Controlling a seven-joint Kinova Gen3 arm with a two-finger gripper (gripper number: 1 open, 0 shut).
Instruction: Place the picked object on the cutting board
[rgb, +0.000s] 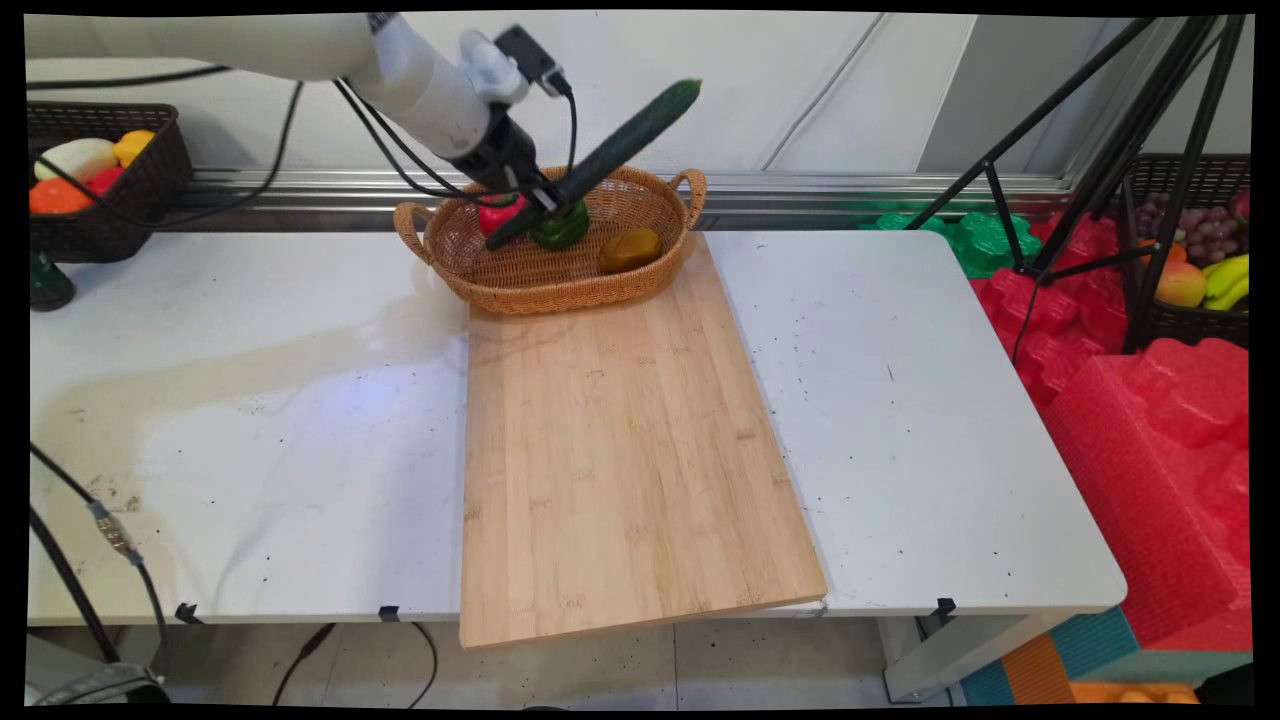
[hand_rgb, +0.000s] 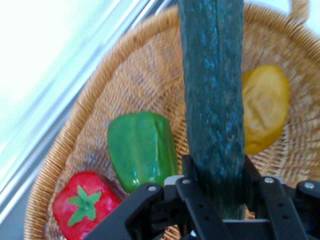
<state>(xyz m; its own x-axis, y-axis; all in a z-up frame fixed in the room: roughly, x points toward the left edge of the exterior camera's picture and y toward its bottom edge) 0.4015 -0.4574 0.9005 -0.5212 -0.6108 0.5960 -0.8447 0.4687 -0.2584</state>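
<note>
My gripper (rgb: 540, 195) (hand_rgb: 218, 175) is shut on a long dark green cucumber (rgb: 610, 155) (hand_rgb: 212, 90), held near its lower end and raised above a wicker basket (rgb: 560, 285) (hand_rgb: 75, 130). The cucumber slants up to the right, its free end well over the basket's rim. Inside the basket lie a green bell pepper (rgb: 565, 228) (hand_rgb: 142, 150), a red tomato-like fruit with a green stalk (rgb: 495, 213) (hand_rgb: 82, 205) and a yellow-brown potato-like piece (rgb: 630, 250) (hand_rgb: 265, 107).
The basket stands at the far end of a bamboo cutting board (rgb: 620, 440) on the white table (rgb: 250, 400). A dark basket of produce (rgb: 100, 180) sits at the far left. A tripod (rgb: 1120, 150), red foam (rgb: 1150, 420) and a fruit crate (rgb: 1200, 260) stand at the right.
</note>
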